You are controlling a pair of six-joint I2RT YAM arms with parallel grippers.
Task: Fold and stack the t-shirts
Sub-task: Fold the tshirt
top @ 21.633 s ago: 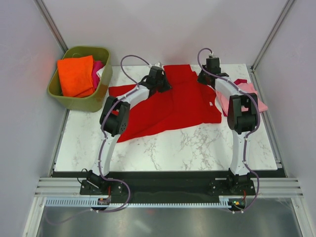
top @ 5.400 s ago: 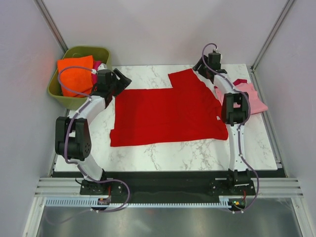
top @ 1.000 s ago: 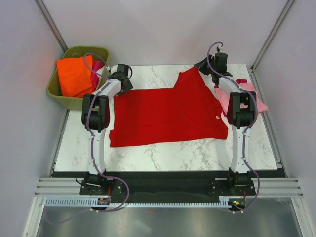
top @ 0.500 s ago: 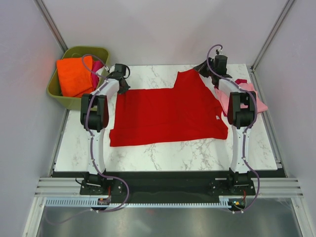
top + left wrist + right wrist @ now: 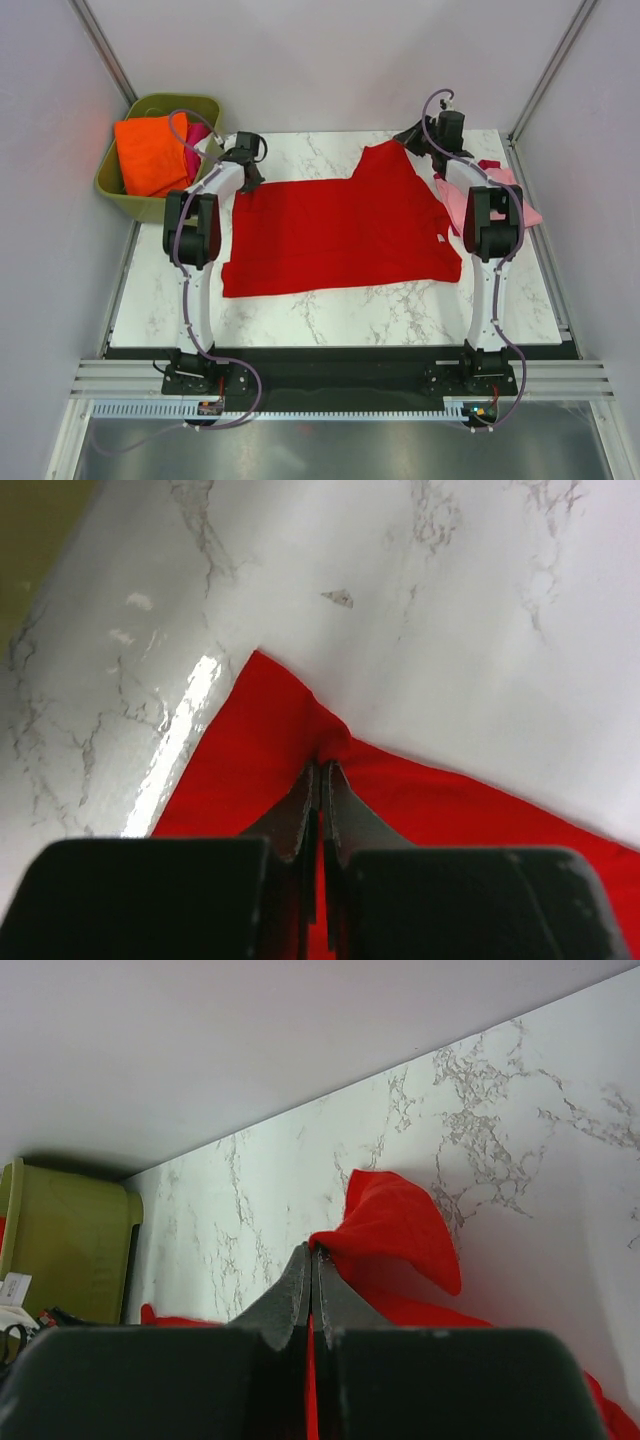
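Two t-shirts are counted on one table (image 5: 350,300): one red shirt (image 5: 340,230) at the centre and one pink shirt (image 5: 527,212) at 2 o'clock. One tub (image 5: 158,208) is seen at 10 o'clock, and two things are counted in it: one orange cloth (image 5: 150,155) and one magenta cloth (image 5: 197,135). Two grippers are counted: the left gripper (image 5: 320,765) at 11 o'clock, the right gripper (image 5: 311,1250) at 1 o'clock.

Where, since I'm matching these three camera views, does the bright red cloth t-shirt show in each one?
Top external: bright red cloth t-shirt spread flat, mid-picture.
Left wrist: lower half of the picture, one corner pinched in the left hand.
Right wrist: lower centre, a bunched edge pinched in the right hand.
Shared landmark: white marble tabletop, under the shirt in all three.
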